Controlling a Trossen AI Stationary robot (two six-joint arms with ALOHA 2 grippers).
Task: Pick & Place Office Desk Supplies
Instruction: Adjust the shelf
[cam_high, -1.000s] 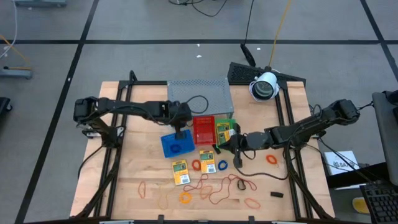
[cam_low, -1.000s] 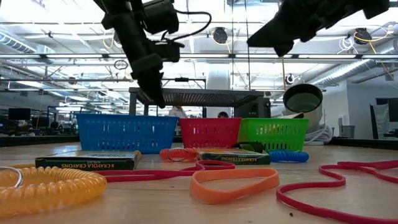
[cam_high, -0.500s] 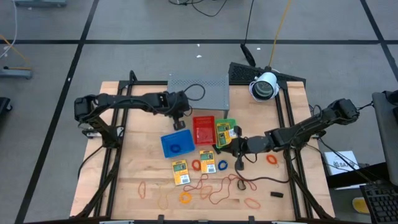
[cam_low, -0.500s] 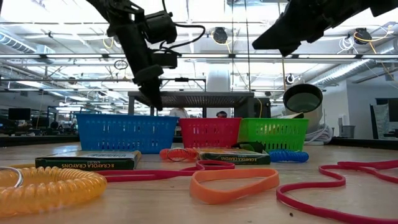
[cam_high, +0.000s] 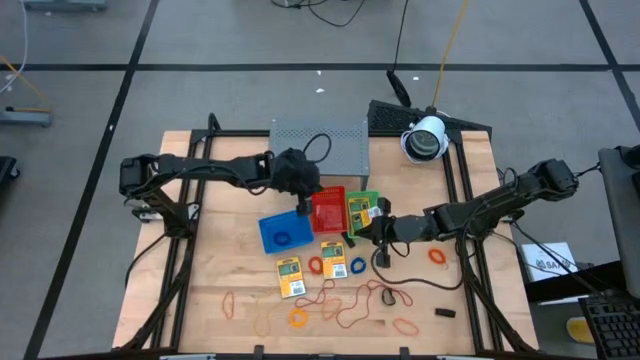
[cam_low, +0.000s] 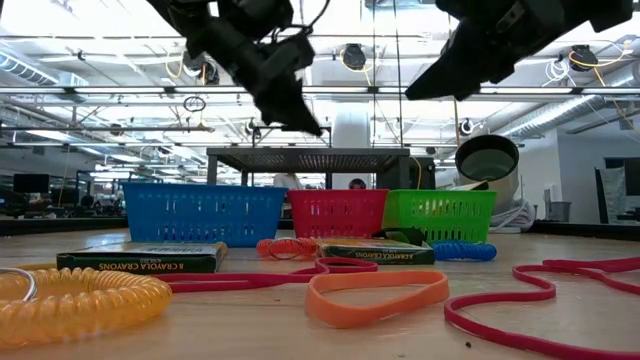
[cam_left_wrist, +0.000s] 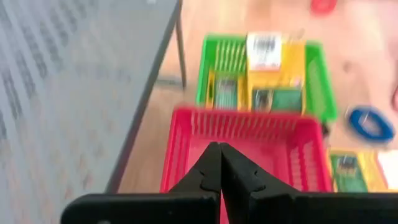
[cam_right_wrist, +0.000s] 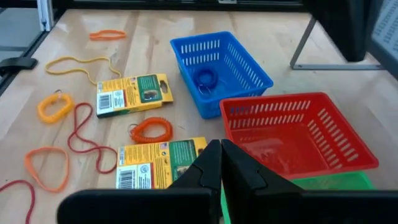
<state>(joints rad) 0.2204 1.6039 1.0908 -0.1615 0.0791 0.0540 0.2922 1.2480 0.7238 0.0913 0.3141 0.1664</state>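
Red slotted plastic tray (cam_high: 327, 208) is overhung by the left gripper (cam_high: 304, 203), jaws pressed together; the right gripper (cam_high: 381, 258), likewise closed, is held empty.

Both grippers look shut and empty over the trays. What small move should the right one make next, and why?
Probably open the right gripper and lower it toward the crayon packet just ahead of it. The packet lies loose on the table, outside the trays, and the green tray already holds one like it.
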